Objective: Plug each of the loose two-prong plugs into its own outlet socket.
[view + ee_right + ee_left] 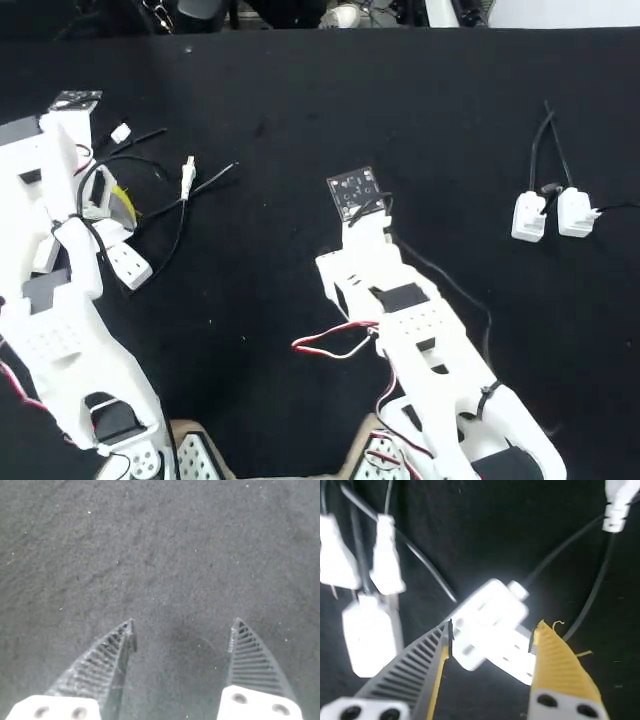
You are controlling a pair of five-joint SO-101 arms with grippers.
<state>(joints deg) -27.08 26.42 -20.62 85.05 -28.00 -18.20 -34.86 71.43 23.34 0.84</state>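
Left pincer (495, 630) was released, outlet socket (482, 610) lying right between its fingers (560, 670), long axis skewed across the gap. Right pincer (182, 630), also released, sat over bare surface (150, 555), well apart.

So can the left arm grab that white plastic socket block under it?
Probably yes. The left pincer is open right above the white plastic socket block, with nothing between them, though thin black cords lie close beside it.

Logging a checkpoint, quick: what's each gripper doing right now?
Left gripper: open, fingertips either side of a socket; contact cannot be told.
Right gripper: open, holding nothing, over the table.
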